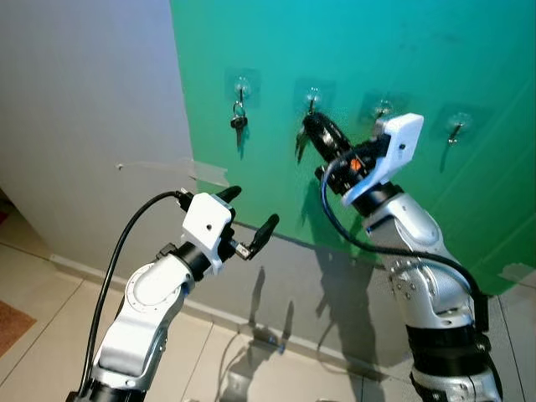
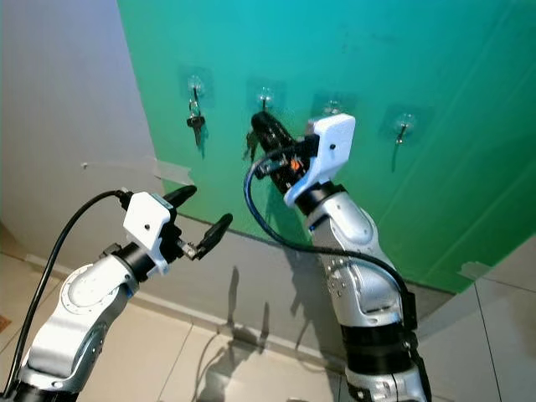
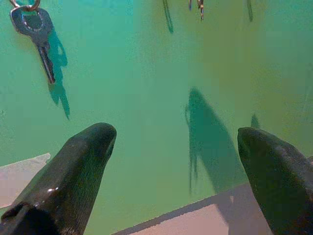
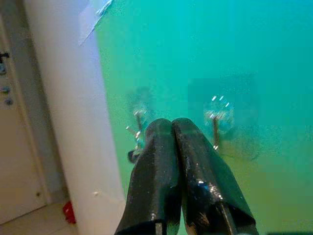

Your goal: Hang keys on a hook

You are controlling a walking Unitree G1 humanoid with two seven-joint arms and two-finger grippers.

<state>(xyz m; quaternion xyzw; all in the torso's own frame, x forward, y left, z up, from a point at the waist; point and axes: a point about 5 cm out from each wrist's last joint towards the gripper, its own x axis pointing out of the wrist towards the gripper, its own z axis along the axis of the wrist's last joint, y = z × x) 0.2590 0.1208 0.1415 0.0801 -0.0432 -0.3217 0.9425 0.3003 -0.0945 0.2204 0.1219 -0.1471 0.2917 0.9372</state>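
Four clear hooks stick to a green wall panel [image 1: 402, 50]. The far-left hook [image 1: 241, 86] carries a hanging set of keys [image 1: 239, 121], also seen as keys [image 3: 36, 29]. My right gripper [image 1: 311, 121] is raised to the second hook [image 1: 312, 96], just below it. Its fingers [image 4: 161, 161] are pressed shut, and a dark key [image 1: 300, 145] dangles under their tips. The third hook [image 1: 383, 107] and the fourth hook [image 1: 457, 127] are bare. My left gripper [image 1: 251, 209] hovers lower and to the left, open and holding nothing, pointing at the panel.
A grey wall [image 1: 84, 100] lies left of the panel, with a strip of tape [image 1: 209, 172] at the seam. Below the panel are a grey band and a tiled floor [image 1: 234, 368]. A pale door [image 4: 14, 147] stands far left.
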